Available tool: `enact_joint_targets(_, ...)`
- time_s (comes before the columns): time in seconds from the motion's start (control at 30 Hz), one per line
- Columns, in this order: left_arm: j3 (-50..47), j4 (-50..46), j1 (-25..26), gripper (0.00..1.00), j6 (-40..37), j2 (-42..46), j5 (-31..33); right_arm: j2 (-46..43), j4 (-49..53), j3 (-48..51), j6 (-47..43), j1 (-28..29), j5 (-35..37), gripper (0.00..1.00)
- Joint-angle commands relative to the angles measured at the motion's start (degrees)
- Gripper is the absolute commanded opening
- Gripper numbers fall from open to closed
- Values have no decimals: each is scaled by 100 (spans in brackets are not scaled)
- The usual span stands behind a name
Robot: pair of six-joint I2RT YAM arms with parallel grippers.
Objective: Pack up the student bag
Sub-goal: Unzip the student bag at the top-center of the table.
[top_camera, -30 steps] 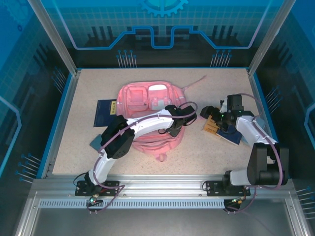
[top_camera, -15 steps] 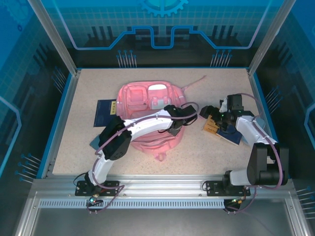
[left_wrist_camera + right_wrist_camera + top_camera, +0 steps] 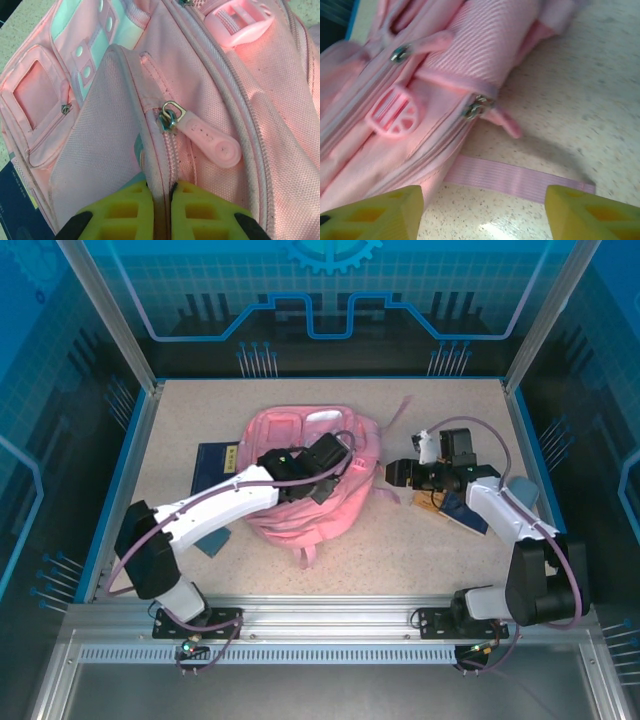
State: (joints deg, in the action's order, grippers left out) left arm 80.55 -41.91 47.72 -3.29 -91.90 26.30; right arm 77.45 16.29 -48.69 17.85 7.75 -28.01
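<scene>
One seam (image 3: 156, 145) of the student bag (image 3: 95, 155) in clenched left gripper (image 3: 161, 194); right gripper (image 3: 484, 202) released.

Booklet (image 3: 212, 465) just left of student bag (image 3: 290, 430)

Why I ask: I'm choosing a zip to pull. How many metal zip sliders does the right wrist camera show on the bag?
2. The upper slider sits at the top left of the bag. The lower slider is mid-picture, at the bag's edge by the table. Others may be hidden.

arms (image 3: 215, 502): white links, black joints | cables (image 3: 458, 420): purple | fingers (image 3: 125, 210): yellow
</scene>
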Motion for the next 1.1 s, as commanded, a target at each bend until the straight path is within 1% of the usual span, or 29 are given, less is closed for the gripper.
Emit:
enact_joint_targets(0.0, -122, 813, -181, 3, -363, 445, -302, 7, -425, -138, -509, 223, -619, 60)
enact_joint_targets(0.03, -160, 854, -201, 3, -381, 505, -334, 57, -502, -141, -532, 288, -652, 54)
enact_joint_targets(0.07, -199, 889, -234, 3, -391, 561, -359, 107, -565, -136, -536, 310, -664, 52)
enact_joint_targets(0.27, -286, 930, -321, 2, -407, 810, -381, 431, -1006, -140, -490, 342, -946, 46)
enact_joint_targets(0.4, -300, 965, -402, 1, -452, 983, -413, 634, -1083, -325, -633, 360, -955, 37)
enact_joint_targets(0.5, -318, 990, -503, 1, -522, 1137, -552, 680, -1142, -293, -756, 376, -977, 35)
enact_joint_targets(0.9, -686, 1239, -987, 1, -639, 1691, -1719, 977, -1181, -579, -1091, 399, -898, 30)
enact_joint_targets(1.07, -822, 1343, -1082, 1, -612, 1811, -2054, 1101, -1210, -658, -1253, 408, -887, 32)
